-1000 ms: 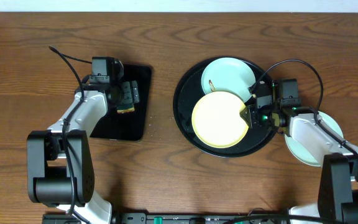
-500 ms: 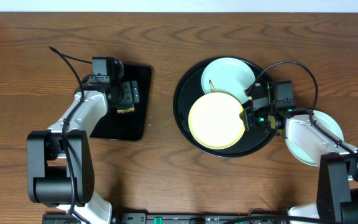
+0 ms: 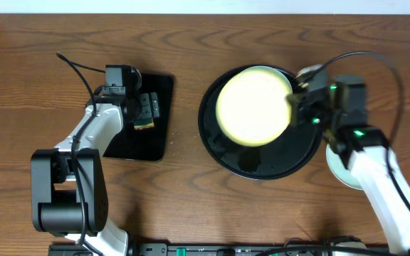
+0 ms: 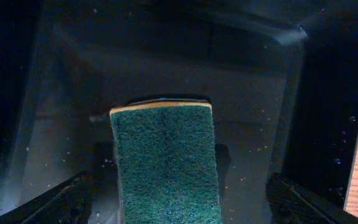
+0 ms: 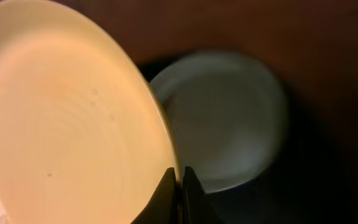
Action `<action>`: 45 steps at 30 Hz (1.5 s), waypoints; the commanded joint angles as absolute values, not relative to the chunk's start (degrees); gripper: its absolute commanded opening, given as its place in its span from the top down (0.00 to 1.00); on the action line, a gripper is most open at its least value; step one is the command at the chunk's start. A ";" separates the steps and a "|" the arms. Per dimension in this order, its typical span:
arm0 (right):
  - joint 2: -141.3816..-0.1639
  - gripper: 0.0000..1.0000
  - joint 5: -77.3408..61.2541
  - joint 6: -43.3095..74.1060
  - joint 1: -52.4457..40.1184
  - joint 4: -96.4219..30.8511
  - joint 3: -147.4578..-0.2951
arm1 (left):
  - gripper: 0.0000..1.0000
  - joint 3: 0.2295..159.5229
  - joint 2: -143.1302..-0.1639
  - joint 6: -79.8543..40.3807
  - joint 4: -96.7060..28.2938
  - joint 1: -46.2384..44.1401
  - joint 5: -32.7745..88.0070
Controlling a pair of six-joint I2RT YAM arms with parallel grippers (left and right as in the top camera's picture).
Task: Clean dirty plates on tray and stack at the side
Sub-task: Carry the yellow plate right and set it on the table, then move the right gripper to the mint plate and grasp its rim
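Observation:
My right gripper point(image 3: 295, 107) point(image 5: 180, 180) is shut on the right rim of the pale yellow plate point(image 3: 253, 105) point(image 5: 67, 118). It holds that plate lifted and tilted above the round black tray point(image 3: 262, 155). A pale mint plate point(image 5: 229, 118) lies on the tray below and is almost wholly covered by the yellow one in the overhead view. Another mint plate point(image 3: 338, 173) rests on the table to the right of the tray, partly under my right arm. My left gripper point(image 3: 146, 110) point(image 4: 182, 199) stands open astride a green sponge point(image 4: 163, 162), its fingers point(image 4: 61, 202) well apart from it.
The sponge lies in a small rectangular black tray point(image 3: 159, 142) point(image 4: 316, 93) on the left of the wooden table point(image 3: 184, 192). A cable point(image 3: 77, 67) trails from the left arm. The right arm's cable point(image 3: 376, 60) loops above the table at the right.
My right gripper has shut on the yellow plate's rim and lifted it off the round tray, tilting it up and toward the far side. The left arm has not moved.

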State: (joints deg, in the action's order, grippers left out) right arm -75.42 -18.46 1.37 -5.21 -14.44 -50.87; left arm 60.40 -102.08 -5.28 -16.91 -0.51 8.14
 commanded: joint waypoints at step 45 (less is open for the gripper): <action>-82.72 0.64 -11.81 5.80 15.99 -22.28 -60.25 | 0.11 60.97 -102.50 -4.71 -17.10 -0.27 7.20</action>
State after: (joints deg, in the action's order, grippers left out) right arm -85.01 -7.70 5.78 22.17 -19.44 -59.79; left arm 60.40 -102.08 -5.28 -16.88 -0.51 8.12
